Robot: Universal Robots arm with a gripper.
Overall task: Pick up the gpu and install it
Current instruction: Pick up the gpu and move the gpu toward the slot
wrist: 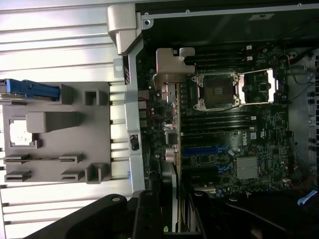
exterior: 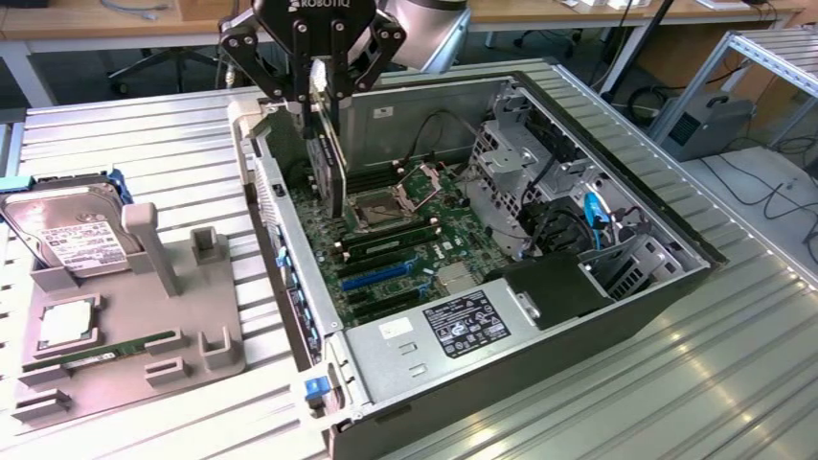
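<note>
A robotics lab: an open computer case point(exterior: 422, 359) on a ribbed metal bench point(exterior: 141, 134) below the fingers point(exterior: 302, 101), wooden desks point(exterior: 77, 19) beyond them.

Black pincer point(exterior: 316, 98), white Robotiq lettering point(exterior: 320, 6), silver arm point(exterior: 428, 34)

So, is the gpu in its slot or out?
Out: the gpu hangs on edge in the jaws, over the open case; the blue slot lies bare.
</note>
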